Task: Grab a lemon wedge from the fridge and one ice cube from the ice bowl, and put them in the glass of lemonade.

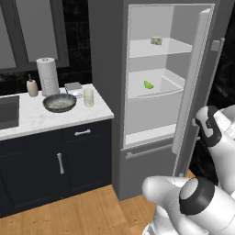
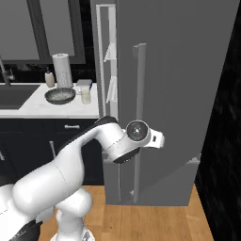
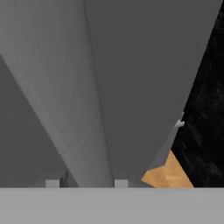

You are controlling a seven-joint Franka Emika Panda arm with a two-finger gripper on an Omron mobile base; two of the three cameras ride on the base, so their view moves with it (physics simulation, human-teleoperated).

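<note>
1. Yellow-green lemon wedge [image 1: 148, 85] sits on the open fridge [image 1: 151, 73] middle shelf, light, slick, squashy; I judge pinching its flat sides best.
2. End effector grip: cannot tell.
3. Glass of lemonade [image 1: 88, 97] at three o'clock of ice bowl [image 1: 59, 102].

Fridge [image 1: 105, 69] compartment open, front unobstructed; open door [image 1: 195, 78] bounds its right side.

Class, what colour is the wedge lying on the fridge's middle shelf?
Bright yellow-green. The lemon wedge shows best in the left base view, against the fridge's white interior.
</note>
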